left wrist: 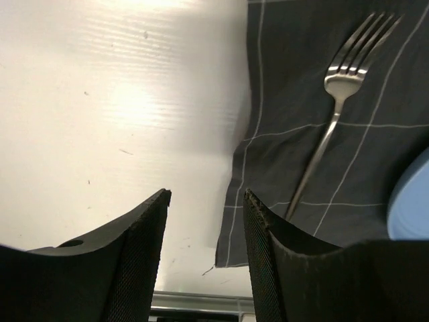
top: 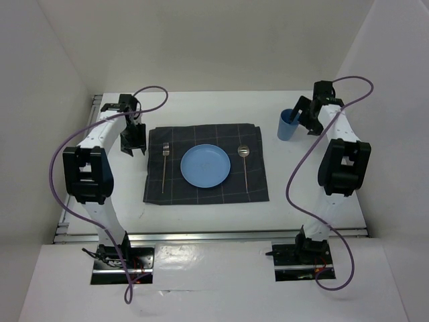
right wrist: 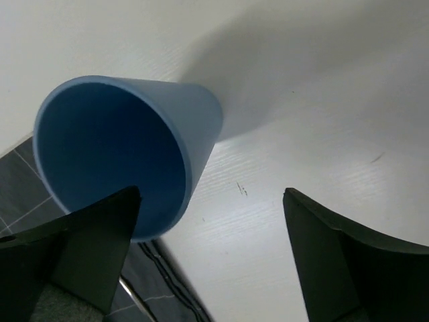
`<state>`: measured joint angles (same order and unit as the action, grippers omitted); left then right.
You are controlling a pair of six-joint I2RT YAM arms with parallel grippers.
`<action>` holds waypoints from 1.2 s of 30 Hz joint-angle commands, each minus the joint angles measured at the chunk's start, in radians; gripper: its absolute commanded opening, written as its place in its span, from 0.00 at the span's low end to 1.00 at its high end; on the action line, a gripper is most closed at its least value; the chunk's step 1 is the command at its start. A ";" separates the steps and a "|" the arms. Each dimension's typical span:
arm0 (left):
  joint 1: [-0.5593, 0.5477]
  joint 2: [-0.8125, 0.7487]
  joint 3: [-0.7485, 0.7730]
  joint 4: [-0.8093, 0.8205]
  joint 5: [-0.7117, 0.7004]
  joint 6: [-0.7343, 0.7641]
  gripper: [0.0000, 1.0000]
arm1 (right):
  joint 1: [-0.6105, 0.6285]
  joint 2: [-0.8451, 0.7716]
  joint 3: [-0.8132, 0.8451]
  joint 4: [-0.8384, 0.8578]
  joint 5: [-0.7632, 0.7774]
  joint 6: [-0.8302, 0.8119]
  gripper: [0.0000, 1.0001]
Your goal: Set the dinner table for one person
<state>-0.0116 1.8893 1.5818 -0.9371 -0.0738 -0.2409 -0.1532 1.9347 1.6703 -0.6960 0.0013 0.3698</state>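
On the white dinner table (top: 315, 194) lies a dark grey checked cloth (top: 201, 194). On it are a blue plate (top: 205, 166), a fork (top: 165, 164) to its left and a spoon (top: 244, 161) to its right. A blue cup (top: 288, 125) stands upright on the table off the cloth's far right corner. My right gripper (top: 299, 121) is open at the cup; in the right wrist view (right wrist: 213, 194) its left finger overlaps the cup's (right wrist: 127, 147) rim and the cup's right wall is between the jaws. My left gripper (top: 132, 149) is open and empty over the table, left of the cloth (left wrist: 315, 134) and fork (left wrist: 335, 107).
White walls enclose the table on the left, back and right. An aluminium rail (top: 214, 236) runs along the near edge, and it also shows in the left wrist view (left wrist: 194, 302). Purple cables loop from both arms.
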 commanded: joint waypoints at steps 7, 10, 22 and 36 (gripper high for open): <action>0.033 -0.074 -0.074 -0.009 0.005 0.038 0.56 | -0.006 0.052 0.059 0.093 -0.023 -0.054 0.00; 0.033 -0.119 -0.120 0.017 0.005 0.048 0.56 | 0.006 0.006 0.059 0.093 -0.014 -0.103 0.00; 0.033 -0.150 -0.151 0.037 0.005 0.057 0.56 | 0.398 0.006 0.180 0.027 0.132 -0.184 0.00; 0.033 -0.150 -0.160 0.046 0.026 0.066 0.56 | 0.485 0.306 0.557 -0.189 0.167 -0.175 0.00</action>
<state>0.0162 1.7710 1.4322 -0.9005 -0.0658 -0.1871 0.3332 2.2509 2.1120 -0.8169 0.1440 0.2005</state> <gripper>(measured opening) 0.559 0.133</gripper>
